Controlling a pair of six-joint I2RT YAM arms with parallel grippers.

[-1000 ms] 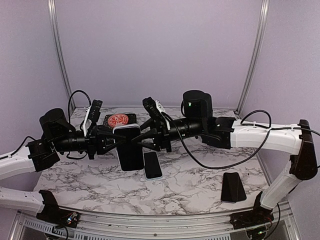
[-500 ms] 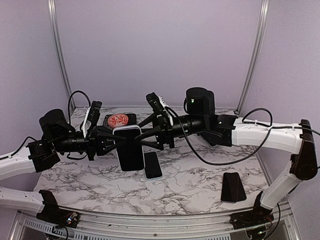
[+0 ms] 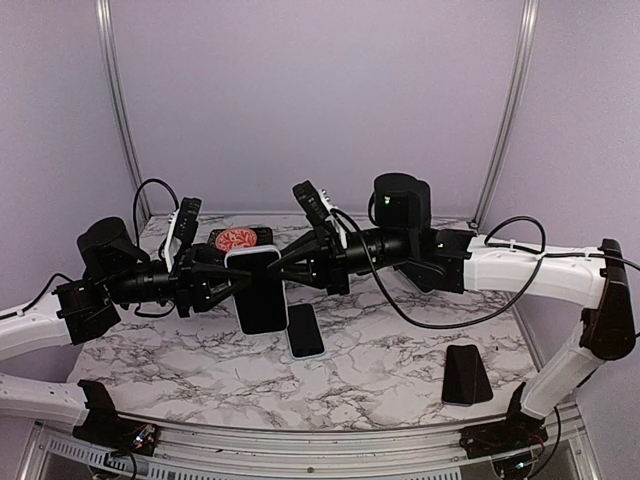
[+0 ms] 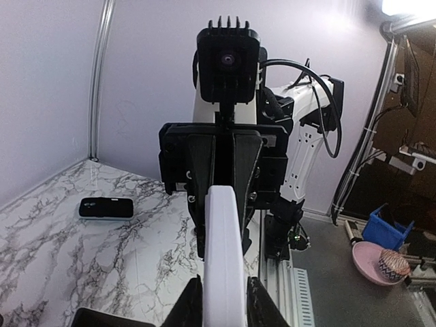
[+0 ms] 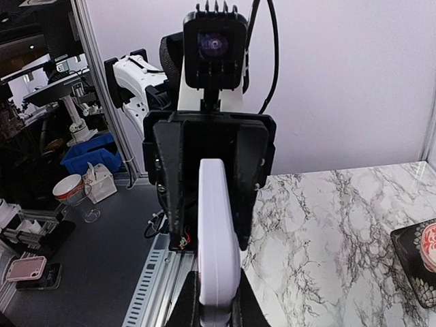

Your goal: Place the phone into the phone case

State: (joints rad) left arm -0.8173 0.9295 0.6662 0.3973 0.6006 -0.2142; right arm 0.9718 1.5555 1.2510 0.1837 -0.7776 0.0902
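Observation:
A black-screened phone with a white case rim (image 3: 262, 292) hangs upright in the air between both arms. My left gripper (image 3: 237, 283) is shut on its left edge, and my right gripper (image 3: 284, 268) is shut on its right edge. In the left wrist view the white rim (image 4: 224, 245) stands edge-on between my gripper (image 4: 225, 301) fingers. In the right wrist view the white rim (image 5: 218, 238) sits the same way in my gripper (image 5: 216, 308). A second phone with a pale rim (image 3: 305, 330) lies flat on the table just below.
A black case with a red pattern (image 3: 240, 239) lies at the back, also seen in the right wrist view (image 5: 419, 255). A black phone-sized object (image 3: 467, 374) lies at the front right. The marble table (image 3: 380, 370) has metal posts at its back corners.
My right gripper's fingers have closed onto the right edge of the held phone. The phone has risen slightly. The left arm has barely moved.

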